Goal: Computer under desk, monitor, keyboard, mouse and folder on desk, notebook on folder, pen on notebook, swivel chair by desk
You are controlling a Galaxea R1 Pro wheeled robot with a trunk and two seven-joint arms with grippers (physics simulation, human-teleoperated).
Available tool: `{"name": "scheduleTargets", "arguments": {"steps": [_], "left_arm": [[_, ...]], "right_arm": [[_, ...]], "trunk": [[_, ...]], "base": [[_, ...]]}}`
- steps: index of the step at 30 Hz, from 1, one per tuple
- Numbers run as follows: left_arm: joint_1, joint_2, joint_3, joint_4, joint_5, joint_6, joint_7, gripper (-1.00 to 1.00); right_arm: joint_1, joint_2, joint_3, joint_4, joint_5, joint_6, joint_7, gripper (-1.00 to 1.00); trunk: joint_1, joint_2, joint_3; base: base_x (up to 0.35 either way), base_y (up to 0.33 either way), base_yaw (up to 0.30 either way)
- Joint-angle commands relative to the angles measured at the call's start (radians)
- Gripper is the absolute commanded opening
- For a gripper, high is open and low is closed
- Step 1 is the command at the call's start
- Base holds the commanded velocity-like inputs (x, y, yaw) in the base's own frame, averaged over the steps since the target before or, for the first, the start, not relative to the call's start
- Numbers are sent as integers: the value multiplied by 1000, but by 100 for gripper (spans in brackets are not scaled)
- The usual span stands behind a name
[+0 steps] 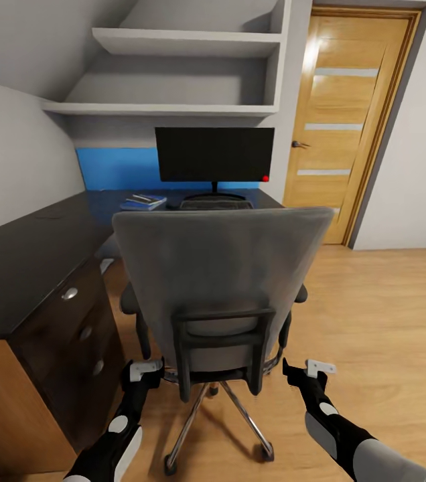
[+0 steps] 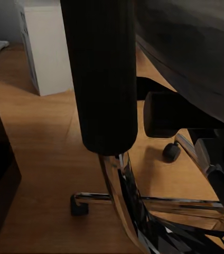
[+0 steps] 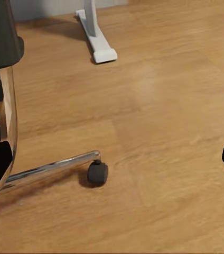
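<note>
- Swivel chair (image 1: 223,281): stands in the middle of the room, grey back toward the near side, facing the desk (image 1: 19,258). Chrome base and casters rest on the wood floor (image 1: 387,314).
- Left claw (image 1: 147,369): low, against the left side of the chair's black back frame. Whether it has closed on the frame I cannot tell.
- Right claw (image 1: 307,372): low, just right of the chair frame, apart from it. Finger spread cannot be judged; nothing is seen in it.
- Monitor (image 1: 214,155): upright on the far part of the desk, before the blue back panel (image 1: 116,169), red dot at its lower right corner.
- Keyboard (image 1: 214,203): on the desk at the monitor's foot, partly hidden by the chair back.
- Folder (image 1: 143,202): blue, flat on the desk left of the keyboard, with a small notebook (image 1: 145,198) on top.
- Computer (image 2: 47,47): white tower on the floor, beyond the chair in the left wrist view.
- Black drawer unit (image 1: 79,335): under the near left desk section.
- Wooden door (image 1: 347,120): far right, closed.
</note>
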Motion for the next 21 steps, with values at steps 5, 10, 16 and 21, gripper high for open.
{"name": "scheduleTargets", "arguments": {"steps": [5, 10, 16, 21], "left_arm": [[-1, 0, -3, 0, 0, -3, 5, 100], [-1, 0, -3, 0, 1, -3, 5, 100], [-1, 0, -3, 0, 0, -3, 6, 100], [-1, -1, -3, 0, 0, -3, 6, 100]], "right_arm": [[-1, 0, 11, -3, 3, -1, -5, 100], [-1, -1, 11, -2, 3, -1, -5, 100], [-1, -1, 11, -2, 3, -1, -5, 100], [-1, -1, 11, -1, 3, -1, -5, 100]], "trunk": [[0, 0, -1], [0, 0, -1], [0, 0, -1], [0, 0, -1]], "base": [[322, 0, 0], [322, 0, 0], [322, 0, 0], [322, 0, 0]]}}
